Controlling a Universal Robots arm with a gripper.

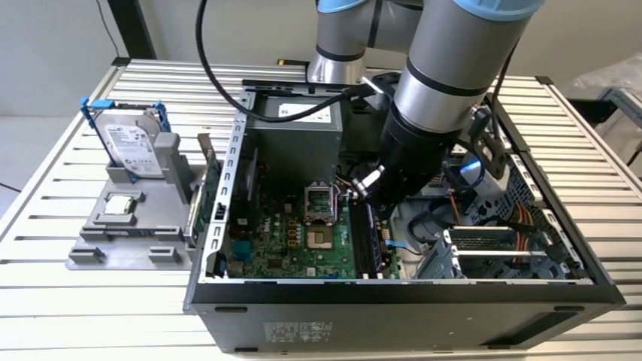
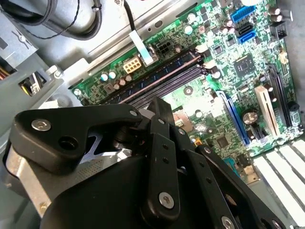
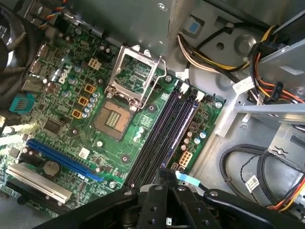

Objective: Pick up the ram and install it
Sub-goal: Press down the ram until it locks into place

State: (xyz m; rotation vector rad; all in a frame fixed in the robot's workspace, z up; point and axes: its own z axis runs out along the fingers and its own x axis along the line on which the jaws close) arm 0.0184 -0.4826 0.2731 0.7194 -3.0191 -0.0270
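Slatted metal table [image 1: 60, 165]. An open computer case [image 1: 401, 301] lies on it, side panel off.

The arm [image 1: 452, 75] reaches down into the case from the far side, with its wrist low over the board.

Motherboard [image 3: 62, 119]: green, flat on the case floor. The processor socket [image 3: 114, 119] is empty and its retaining frame is swung up.

Grey parts holder [image 1: 120, 241] on the table, at the exterior view's left of the case. In it are a hard drive [image 1: 131, 143] upright in a blue frame and a small square processor chip [image 1: 120, 203] lying flat. Both are well apart from the arm.

Memory slots [image 3: 162, 129]: a bank of long black slots just beside the socket, also plain in the second wrist view [image 2: 162, 78].

Gripper [image 3: 164, 177]: directly above one end of the slot bank, close to the board. In both wrist views the fingers [image 2: 157, 112] look drawn together at the tips, with no gap visible.

The ram: I cannot pick it out for certain. A thin stick pinched edge-on would be hidden behind the gripper's own body. Nor can I tell whether one of the slots already holds a stick.

Judgement: this is the install step, not the pickup, since the tool is at the slots and away from the holder.

The next move calls for the stick to be parallel to one slot, centred between that slot's end clips and square to the board, then pressed straight down. A tilt or offset would likely jam on the slot wall or a clip.
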